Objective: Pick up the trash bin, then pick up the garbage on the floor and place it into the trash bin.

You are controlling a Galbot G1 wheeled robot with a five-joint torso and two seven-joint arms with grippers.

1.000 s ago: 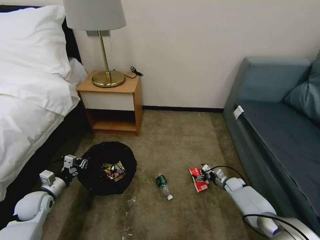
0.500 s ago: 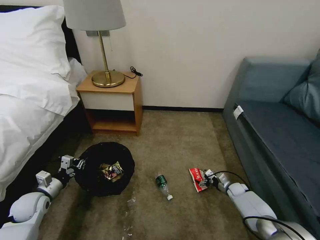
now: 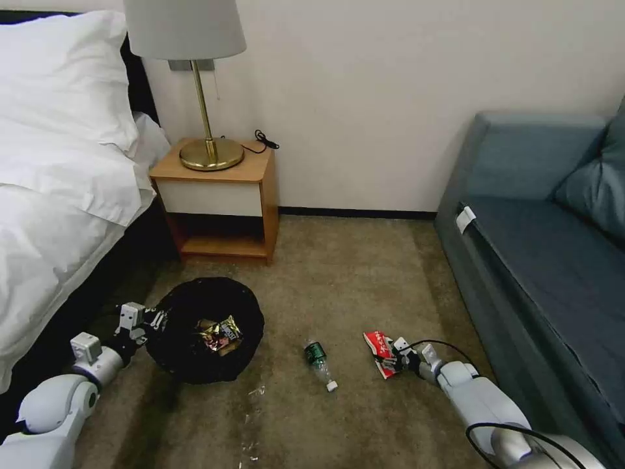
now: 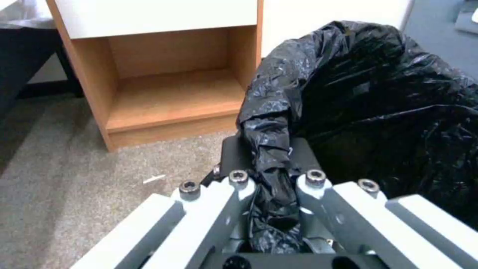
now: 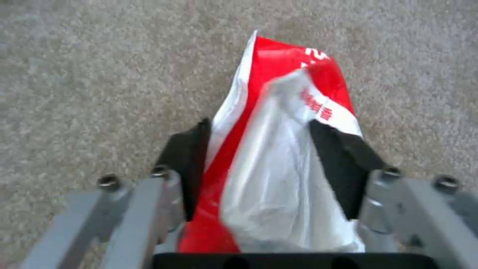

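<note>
Right tool (image 3: 392, 352) is down at the carpeted floor (image 3: 364, 273), its black pads on either flank of the crinkled red-and-white plastic packet (image 3: 381, 352) — closing in on it, the film bunched up between them in the right wrist view. The packet's free end points away from the tool, toward the robot's left, which is where it needs to go.

Over there the left tool (image 3: 148, 320) is pinched shut on the left rim of the small round bin lined with a crumpled black plastic bag (image 3: 205, 329); a fold of bag is squeezed between its fingers (image 4: 238, 177). The bin sits by the bed side of the floor, in front of the wooden nightstand (image 3: 218, 198), with a shiny gold-brown snack wrapper (image 3: 219, 333) already inside.

So the key line runs leftward across the floor — packet to bin mouth, well apart, with the small clear bottle with green label and white cap (image 3: 320, 365) lying between them, cap toward the robot. Bin's opening faces up, which looks favourable for a drop.
</note>
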